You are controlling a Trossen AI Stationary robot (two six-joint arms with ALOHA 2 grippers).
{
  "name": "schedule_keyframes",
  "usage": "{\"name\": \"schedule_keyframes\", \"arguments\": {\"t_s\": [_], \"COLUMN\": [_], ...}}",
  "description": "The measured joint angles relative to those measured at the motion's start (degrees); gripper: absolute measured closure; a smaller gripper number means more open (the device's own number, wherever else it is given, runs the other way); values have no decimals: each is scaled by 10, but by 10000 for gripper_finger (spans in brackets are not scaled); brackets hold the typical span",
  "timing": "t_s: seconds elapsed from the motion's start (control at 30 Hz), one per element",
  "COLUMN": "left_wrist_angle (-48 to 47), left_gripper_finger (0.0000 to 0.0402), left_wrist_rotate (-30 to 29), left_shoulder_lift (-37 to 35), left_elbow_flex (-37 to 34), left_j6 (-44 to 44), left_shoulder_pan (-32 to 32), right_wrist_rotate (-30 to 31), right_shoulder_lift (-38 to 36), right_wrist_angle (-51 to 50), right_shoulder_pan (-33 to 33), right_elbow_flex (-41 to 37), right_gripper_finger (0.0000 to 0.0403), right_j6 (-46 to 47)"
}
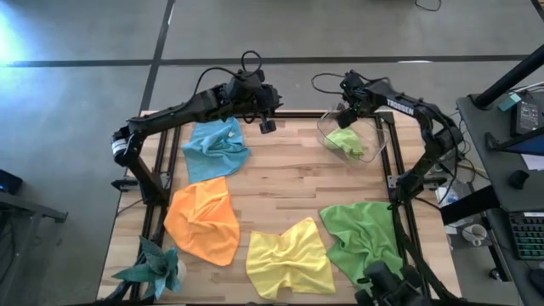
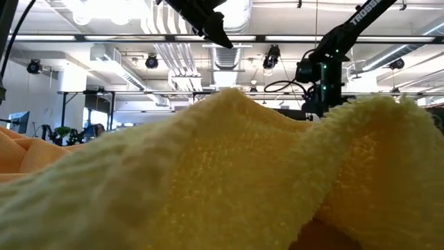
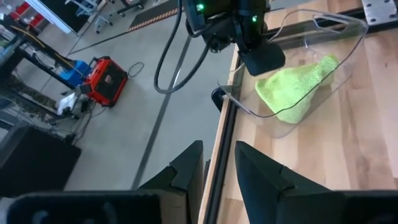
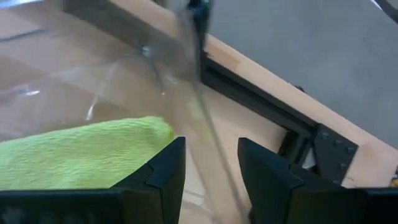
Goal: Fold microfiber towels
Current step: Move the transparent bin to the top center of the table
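Four towels lie spread and rumpled on the wooden table (image 1: 289,183): blue (image 1: 217,146) at the far left, orange (image 1: 204,217), yellow (image 1: 289,259) and darker green (image 1: 365,238) near the front. The lime green towel (image 1: 348,143) lies bunched in a clear bin (image 1: 374,149) at the far right. My right gripper (image 1: 344,115) is open just above the bin's far rim; in the right wrist view (image 4: 211,158) the clear wall (image 4: 199,93) runs between its fingers and the lime towel (image 4: 81,155) lies beside them. My left gripper (image 1: 268,126) is open and empty at the far edge, between the blue towel and the bin.
A teal spiky ornament (image 1: 157,268) sits at the near left corner. Bare wood lies in the table's middle. In the low view the yellow towel (image 2: 229,173) fills the foreground, with the orange one (image 2: 28,153) at the left. The black frame rail (image 3: 217,162) runs along the far edge.
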Motion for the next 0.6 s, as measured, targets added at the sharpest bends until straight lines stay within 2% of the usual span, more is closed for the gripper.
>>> {"name": "schedule_keyframes", "arguments": {"t_s": [0.43,0.5,0.6], "left_wrist_angle": [1,1,1], "left_gripper_finger": [323,323,323], "left_wrist_rotate": [-5,-5,-5], "left_shoulder_lift": [1,1,1], "left_elbow_flex": [0,0,0], "left_j6": [3,3,3], "left_shoulder_pan": [3,3,3], "right_wrist_rotate": [-38,-49,-49], "right_shoulder_lift": [26,28,29], "right_wrist_angle": [-2,-1,-1], "right_shoulder_pan": [-21,-21,-21], "right_elbow_flex": [-1,-1,-1], "right_gripper_finger": [263,275,314], "right_j6": [-25,-28,-40]}}
